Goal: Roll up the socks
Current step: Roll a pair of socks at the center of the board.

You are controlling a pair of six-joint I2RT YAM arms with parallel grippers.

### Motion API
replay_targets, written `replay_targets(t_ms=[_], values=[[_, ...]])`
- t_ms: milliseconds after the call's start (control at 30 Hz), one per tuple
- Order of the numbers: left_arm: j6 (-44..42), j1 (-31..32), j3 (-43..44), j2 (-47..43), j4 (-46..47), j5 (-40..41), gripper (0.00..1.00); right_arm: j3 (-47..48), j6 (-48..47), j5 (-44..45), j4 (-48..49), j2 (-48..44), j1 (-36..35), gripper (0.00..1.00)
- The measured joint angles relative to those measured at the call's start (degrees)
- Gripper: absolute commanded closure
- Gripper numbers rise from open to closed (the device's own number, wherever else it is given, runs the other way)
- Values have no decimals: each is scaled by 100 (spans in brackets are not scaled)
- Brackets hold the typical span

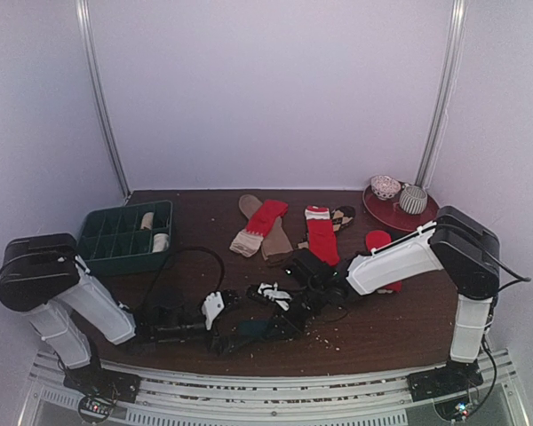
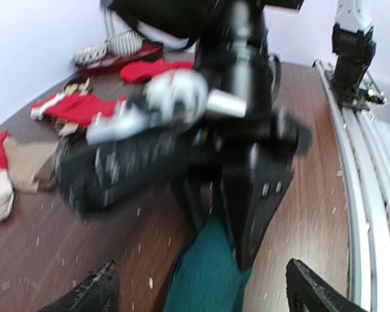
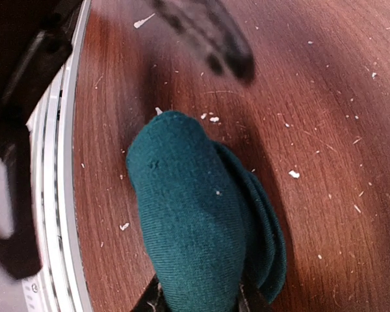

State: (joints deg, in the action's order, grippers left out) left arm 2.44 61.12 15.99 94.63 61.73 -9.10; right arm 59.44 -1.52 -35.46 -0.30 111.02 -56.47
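A dark teal sock (image 3: 195, 227), folded into a thick bundle, lies on the brown table near the front edge (image 1: 253, 333). My right gripper (image 3: 198, 304) is shut on its near end, one finger on each side. My left gripper (image 2: 205, 296) is open wide, with its fingertips (image 2: 94, 292) at either side of the teal sock (image 2: 208, 273), not touching it. The right gripper (image 2: 247, 162) looms blurred just ahead of it. In the top view both grippers, left (image 1: 224, 337) and right (image 1: 282, 325), meet at the sock. Red socks with pale cuffs (image 1: 262, 226) (image 1: 322, 235) and a brown sock (image 1: 275, 241) lie flat behind.
A dark green compartment tray (image 1: 102, 238) at the back left holds cream rolls (image 1: 147, 220). A red plate (image 1: 393, 213) at the back right holds patterned rolled bundles (image 1: 413, 199). A red piece (image 1: 378, 240) lies mid-table. The metal rail (image 1: 275, 390) runs along the front.
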Motion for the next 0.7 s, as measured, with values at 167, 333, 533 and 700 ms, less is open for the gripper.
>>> replay_targets(t_ms=[167,333,533,700], values=[[-52,-192,511,144,-179,-605,22,31,0,0,-48,13,0,75],[136,-503,487,535,-175,-1029,23,31,0,0,-48,15,0,75],[420,-586,424,968,-68,-1231,23,31,2,-2,-48,15,0,74],[577,-610,435,1189,37,-1327,27,31,0,-2,-48,15,0,74]])
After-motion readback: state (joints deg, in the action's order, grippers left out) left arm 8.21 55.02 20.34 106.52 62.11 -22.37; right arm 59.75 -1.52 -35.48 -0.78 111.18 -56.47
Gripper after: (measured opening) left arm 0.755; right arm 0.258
